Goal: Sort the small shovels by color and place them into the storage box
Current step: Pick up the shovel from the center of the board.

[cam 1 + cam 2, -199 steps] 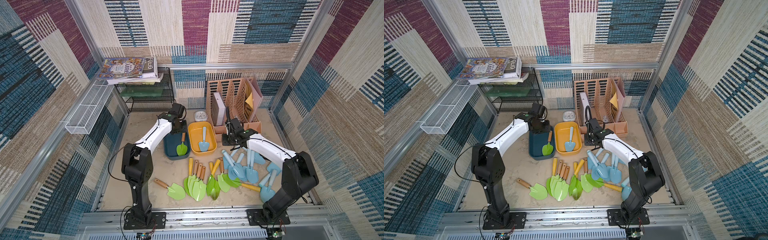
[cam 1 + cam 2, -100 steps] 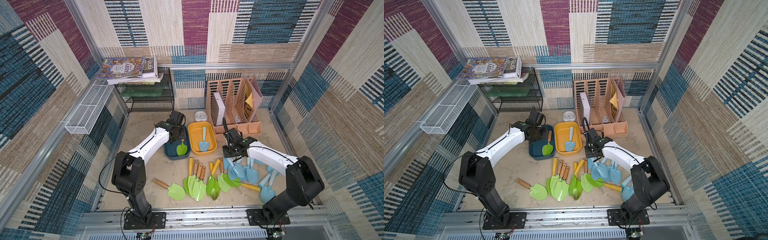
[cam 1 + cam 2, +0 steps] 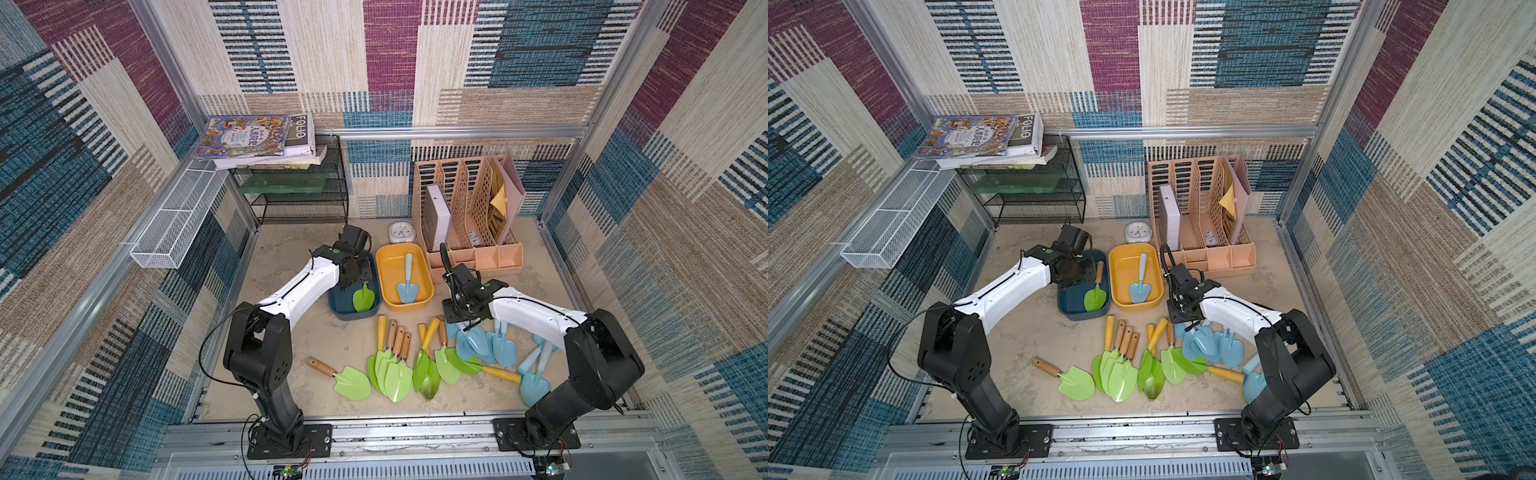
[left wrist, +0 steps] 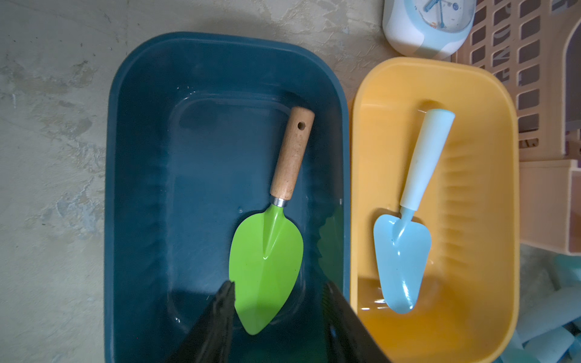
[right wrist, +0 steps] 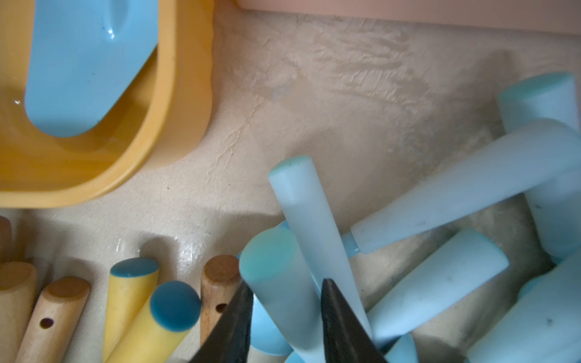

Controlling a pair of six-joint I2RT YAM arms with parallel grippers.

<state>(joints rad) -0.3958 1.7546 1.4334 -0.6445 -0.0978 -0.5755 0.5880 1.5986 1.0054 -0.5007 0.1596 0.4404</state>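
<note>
Your mottled beige worktop [image 3: 332, 338] sits inside patchwork woven walls. Your left jaws hang spread above the glossy green shovel [image 4: 267, 251] in the dark-blue tub [image 4: 141, 188]. Your right jaws, reaching low, straddle the matte round handle of a pale blue shovel [image 5: 283, 298] in the pile beside the yellow tub [image 5: 182, 94].

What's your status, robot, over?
Left gripper open over green shovel in blue bin. Right gripper astride pale blue shovel handle, grip unclear. Neighbouring handles crowd it.

Books [image 3: 253, 139] stacked on black mesh rack [image 3: 303, 210], white wire basket [image 3: 174, 224], small clock [image 3: 401, 232] beside peach file organizer [image 3: 482, 257]
</note>
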